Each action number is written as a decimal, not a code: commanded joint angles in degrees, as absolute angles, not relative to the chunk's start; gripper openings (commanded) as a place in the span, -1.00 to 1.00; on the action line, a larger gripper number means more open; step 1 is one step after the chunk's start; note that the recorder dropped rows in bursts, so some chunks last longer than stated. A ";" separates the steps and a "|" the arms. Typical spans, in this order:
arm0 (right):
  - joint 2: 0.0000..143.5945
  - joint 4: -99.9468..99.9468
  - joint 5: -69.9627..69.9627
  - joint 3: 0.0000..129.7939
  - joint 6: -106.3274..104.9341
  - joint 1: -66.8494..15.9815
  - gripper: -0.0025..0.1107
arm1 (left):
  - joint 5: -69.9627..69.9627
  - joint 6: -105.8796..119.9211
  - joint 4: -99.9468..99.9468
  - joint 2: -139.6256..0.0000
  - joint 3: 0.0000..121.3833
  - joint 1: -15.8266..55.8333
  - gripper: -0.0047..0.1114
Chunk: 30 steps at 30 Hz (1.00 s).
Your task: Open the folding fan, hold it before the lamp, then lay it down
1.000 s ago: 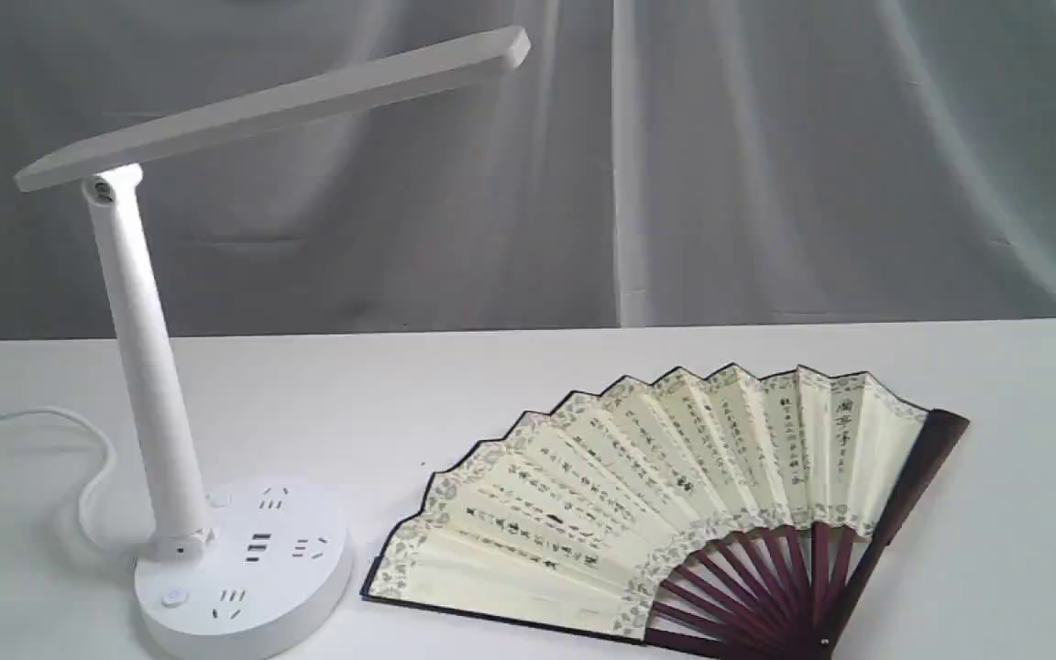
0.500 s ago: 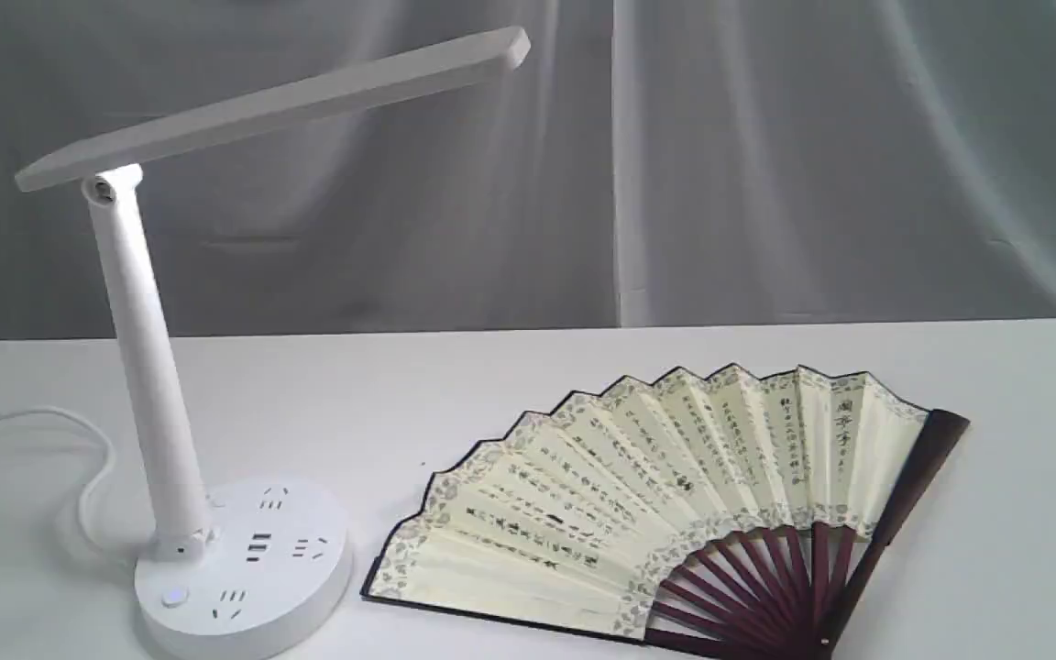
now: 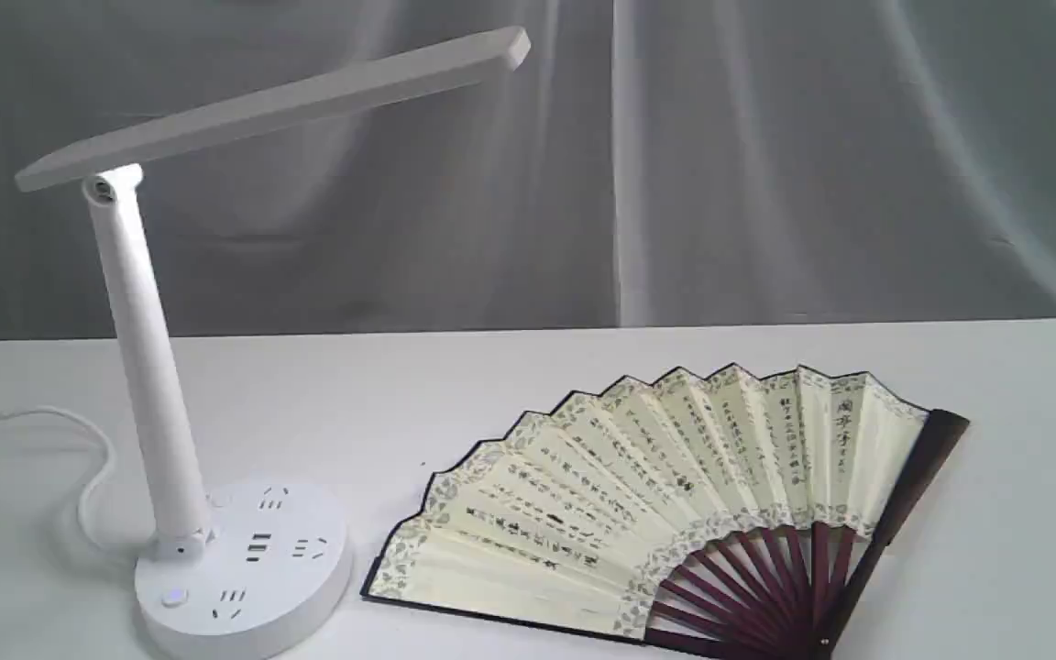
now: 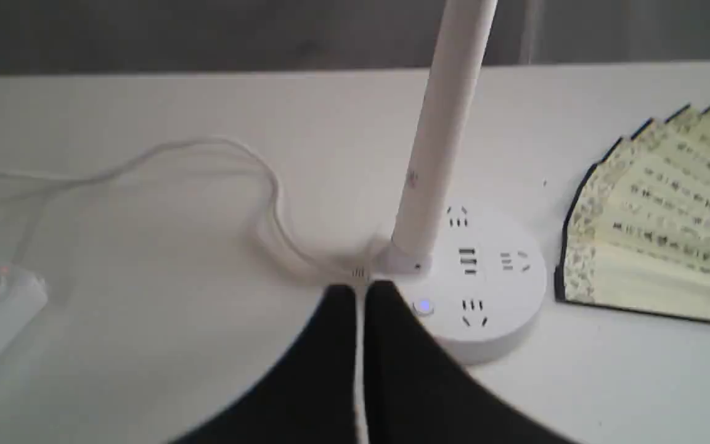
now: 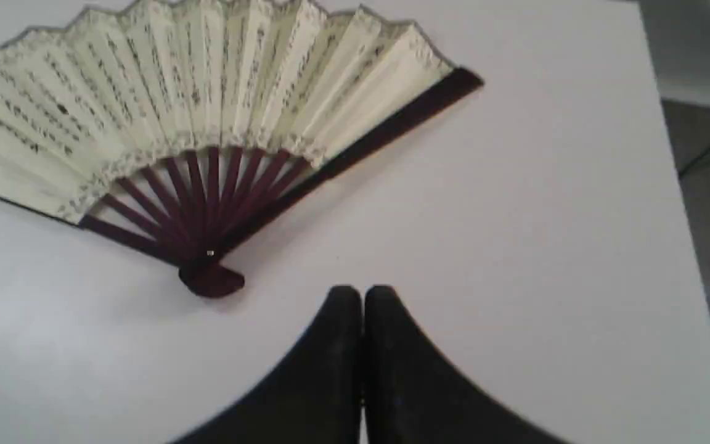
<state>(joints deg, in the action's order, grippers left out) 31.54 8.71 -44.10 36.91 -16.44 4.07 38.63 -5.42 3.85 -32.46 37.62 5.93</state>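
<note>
Beside the lamp (image 3: 148, 367) the folding fan (image 3: 629, 486) lay spread; left gripper (image 4: 360, 290), right gripper (image 5: 362, 293) pressed together, empty; we judged only retreat remained.

Columns of black calligraphy are carried on the folding fan (image 3: 638, 486). None of the characters can be read.

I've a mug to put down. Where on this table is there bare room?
Bare table lies behind the fan, up to the far edge, and right of its dark stick. Crowded: the gap between lamp base and fan, and left of the base, where the cord loops.
</note>
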 commanded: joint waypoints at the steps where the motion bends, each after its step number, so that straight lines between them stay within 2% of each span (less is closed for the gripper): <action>1: 25.09 8.01 -45.43 36.48 -16.47 3.94 -0.96 | 38.52 -6.10 4.06 -25.88 37.35 6.23 -0.92; 7: 16.29 8.37 -51.79 36.48 -16.24 3.94 -0.96 | 41.65 -5.99 4.06 -15.64 37.35 6.23 -0.92; 15: 6.30 7.72 -52.56 36.48 -17.72 3.94 -0.96 | 49.74 -5.88 4.06 -4.62 37.35 6.23 -0.92; 18: 2.86 7.72 -52.56 36.48 -18.18 3.94 -0.96 | 48.89 -5.49 4.06 -0.89 37.35 6.23 -0.92; 30: 0.00 6.76 -52.13 36.36 -19.27 2.78 -0.96 | 45.19 -5.49 3.05 0.00 35.79 6.23 -0.92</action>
<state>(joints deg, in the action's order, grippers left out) 0.10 7.38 -52.86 36.79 -18.51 3.27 46.29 -5.42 4.31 -0.13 36.20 5.93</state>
